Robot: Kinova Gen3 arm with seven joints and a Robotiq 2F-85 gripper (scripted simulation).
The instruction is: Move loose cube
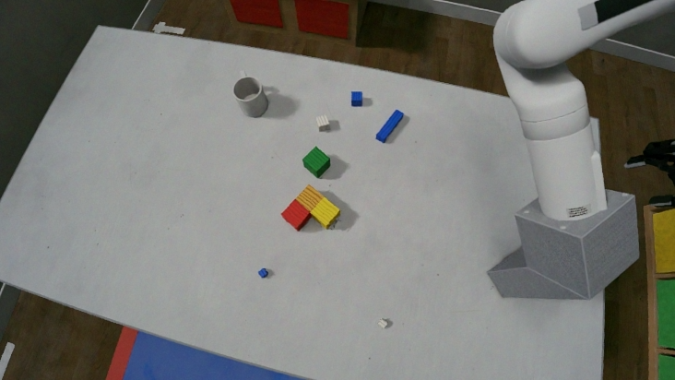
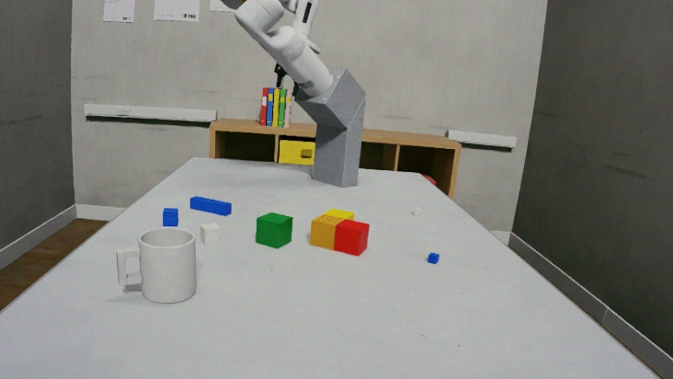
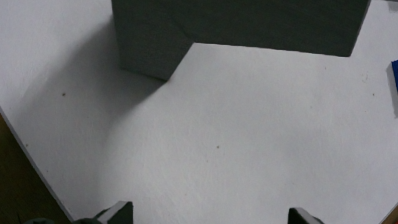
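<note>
The loose green cube stands alone on the white table, a short gap from the other three. The orange cube, red cube and yellow cube form an L with orange at the corner. The open corner lies between red and yellow, on the side away from the green cube. My gripper is open and empty, high up beside the arm's base, far from the cubes. In the wrist view only its fingertips show.
The grey robot base stands at the table's edge. A white mug, a small blue cube, a small white cube and a blue bar lie beyond the green cube. A tiny blue cube and a tiny white cube lie nearer the front edge.
</note>
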